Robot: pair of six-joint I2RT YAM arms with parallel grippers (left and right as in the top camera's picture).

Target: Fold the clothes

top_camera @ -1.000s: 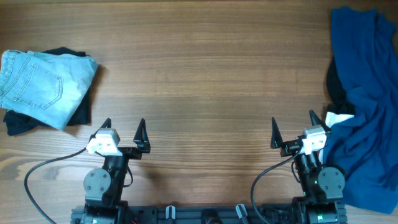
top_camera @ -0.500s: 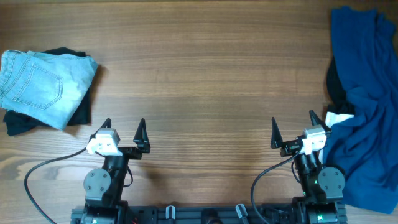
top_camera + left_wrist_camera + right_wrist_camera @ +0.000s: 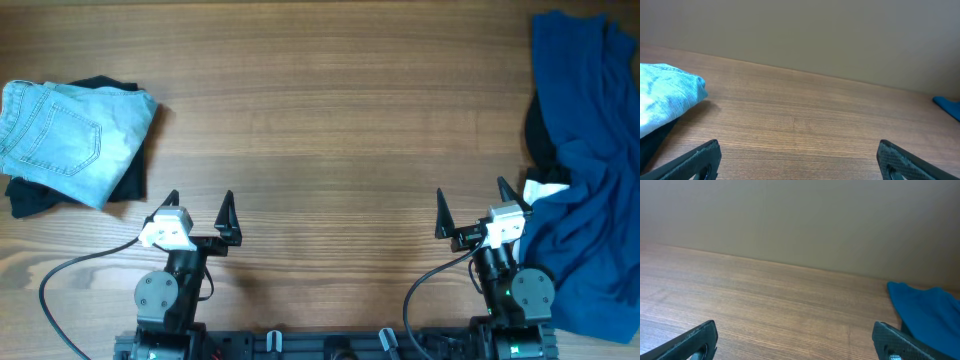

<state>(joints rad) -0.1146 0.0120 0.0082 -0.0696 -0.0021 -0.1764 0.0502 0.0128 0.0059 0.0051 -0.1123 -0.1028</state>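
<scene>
A large deep-blue shirt [image 3: 590, 170] lies crumpled along the table's right edge, over a black garment [image 3: 540, 140] and a bit of white fabric [image 3: 545, 188]. It also shows in the right wrist view [image 3: 927, 307] and in the left wrist view [image 3: 947, 106]. Folded pale-blue jeans [image 3: 65, 135] lie on a black garment [image 3: 30, 200] at the left; the jeans also show in the left wrist view [image 3: 665, 97]. My left gripper [image 3: 198, 208] is open and empty near the front edge. My right gripper [image 3: 472, 208] is open and empty, just left of the shirt.
The wooden table [image 3: 330, 120] stretches between the two piles. A plain beige wall [image 3: 800, 215] stands behind its far edge. Both arm bases and their cables sit at the front edge.
</scene>
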